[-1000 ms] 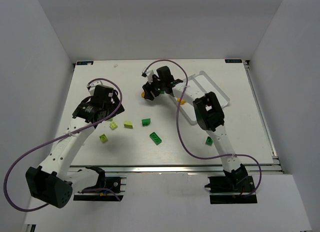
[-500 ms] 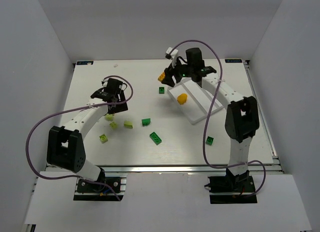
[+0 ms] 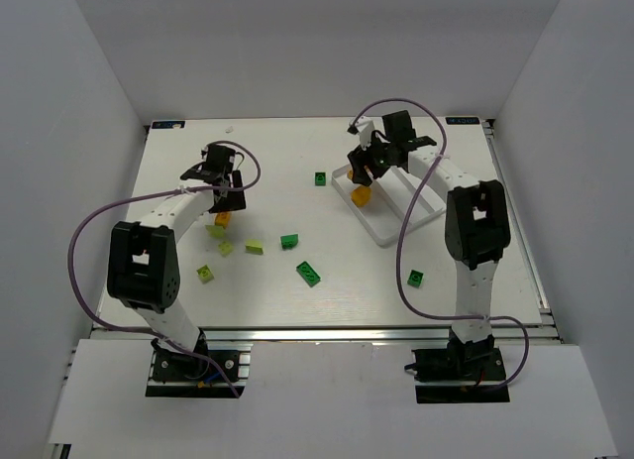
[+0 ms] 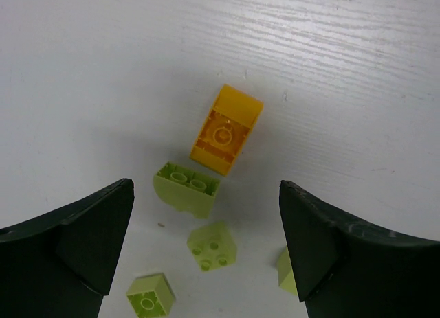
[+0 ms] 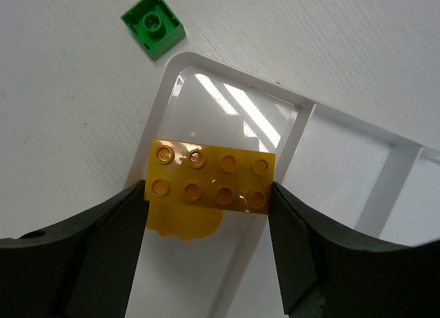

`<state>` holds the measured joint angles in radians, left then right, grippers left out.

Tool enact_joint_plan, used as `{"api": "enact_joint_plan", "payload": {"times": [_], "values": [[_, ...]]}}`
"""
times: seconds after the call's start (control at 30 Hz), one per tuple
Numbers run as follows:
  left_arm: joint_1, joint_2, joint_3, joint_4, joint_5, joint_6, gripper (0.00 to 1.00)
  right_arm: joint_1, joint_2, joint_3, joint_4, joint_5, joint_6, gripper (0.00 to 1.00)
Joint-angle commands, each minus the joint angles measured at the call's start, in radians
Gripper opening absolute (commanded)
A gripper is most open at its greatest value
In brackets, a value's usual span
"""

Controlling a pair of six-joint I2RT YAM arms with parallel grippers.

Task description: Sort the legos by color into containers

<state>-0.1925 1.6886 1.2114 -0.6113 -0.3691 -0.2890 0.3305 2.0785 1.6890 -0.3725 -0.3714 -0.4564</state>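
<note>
Over the end compartment of the tray (image 5: 302, 112), the right end effector (image 5: 207, 194) grasps an orange brick (image 5: 210, 184), about to place it.
A round orange piece (image 5: 182, 225) already lies below, so the next move probably needs only a release. The left end effector (image 4: 205, 194) hangs released over a second orange brick (image 4: 225, 129) on the desk (image 4: 344, 57), just beside pale green bricks (image 4: 187, 187). Since a second ago the left arm has reached out and its fingers have widened, and the right has swung onto the tray.

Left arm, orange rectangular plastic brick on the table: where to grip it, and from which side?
Probably best: grip the orange rectangular plastic brick across its two long sides, nearer its far end. Come straight down with the left gripper turned to match the brick's diagonal lie. Those sides stand free there, while a pale yellow-green brick crowds its near end.
</note>
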Motion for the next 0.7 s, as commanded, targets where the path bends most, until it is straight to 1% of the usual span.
{"api": "enact_joint_plan", "payload": {"times": [0.0, 0.03, 0.13, 0.2, 0.23, 0.3, 0.43, 0.53, 0.57, 0.63, 0.67], "values": [[0.018, -0.003, 0.034, 0.047, 0.022, 0.066, 0.96, 0.010, 0.040, 0.075, -0.035, 0.017, -0.019, 0.51], [0.030, -0.001, 0.030, 0.048, 0.024, 0.070, 0.96, 0.008, 0.057, 0.083, -0.043, 0.015, -0.019, 0.54], [0.041, 0.006, 0.014, 0.062, 0.035, 0.082, 0.96, 0.013, 0.080, 0.103, -0.048, 0.020, -0.018, 0.61], [0.062, 0.017, 0.010, 0.082, 0.055, 0.097, 0.96, 0.012, 0.100, 0.124, -0.054, 0.022, -0.010, 0.71], [0.062, 0.025, 0.008, 0.087, 0.079, 0.105, 0.96, 0.008, 0.104, 0.132, -0.065, 0.022, -0.008, 0.81], [0.073, 0.054, 0.017, 0.103, 0.114, 0.128, 0.96, 0.007, 0.104, 0.147, -0.077, 0.023, -0.007, 0.88], [0.073, 0.123, 0.065, 0.097, 0.160, 0.152, 0.95, 0.001, 0.065, 0.127, -0.086, 0.005, -0.007, 0.89], [0.073, 0.147, 0.079, 0.097, 0.186, 0.165, 0.89, -0.010, 0.011, 0.094, -0.089, -0.017, 0.008, 0.89], [0.082, 0.152, 0.077, 0.100, 0.215, 0.166, 0.83, -0.011, -0.006, 0.084, -0.086, -0.026, 0.016, 0.89], [0.082, 0.157, 0.067, 0.108, 0.251, 0.169, 0.76, -0.021, -0.047, 0.057, -0.079, -0.043, 0.031, 0.89], [0.082, 0.158, 0.062, 0.110, 0.256, 0.169, 0.71, -0.028, -0.063, 0.048, -0.071, -0.049, 0.036, 0.89]]}}
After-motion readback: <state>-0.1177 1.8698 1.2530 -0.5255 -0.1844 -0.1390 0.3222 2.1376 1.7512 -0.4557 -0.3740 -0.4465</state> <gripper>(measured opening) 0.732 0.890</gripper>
